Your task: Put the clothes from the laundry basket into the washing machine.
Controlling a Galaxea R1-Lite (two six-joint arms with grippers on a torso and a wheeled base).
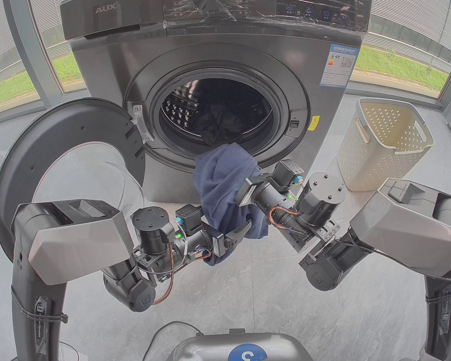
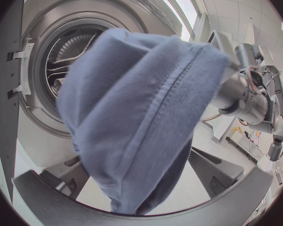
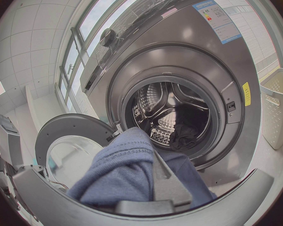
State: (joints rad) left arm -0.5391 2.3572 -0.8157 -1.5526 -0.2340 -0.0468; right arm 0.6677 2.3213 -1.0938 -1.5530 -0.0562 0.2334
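A blue garment (image 1: 220, 186) hangs in front of the washing machine's (image 1: 135, 56) open drum, its top edge at the lower lip of the opening. My right gripper (image 1: 243, 189) is shut on the garment's right side; one finger (image 3: 166, 179) pins the cloth (image 3: 125, 173) in the right wrist view. My left gripper (image 1: 235, 236) is open below, its fingers (image 2: 217, 173) spread on either side of the hanging cloth (image 2: 138, 110). A dark garment (image 1: 225, 121) lies inside the drum (image 3: 166, 116). The cream laundry basket (image 1: 386, 141) stands on the floor to the right of the machine.
The round door (image 1: 70, 146) is swung fully open to the left, beside my left arm. The basket's wall (image 3: 278, 110) stands close to the machine's right side. Bare grey floor (image 1: 255, 287) lies in front of the machine, and windows stand behind it.
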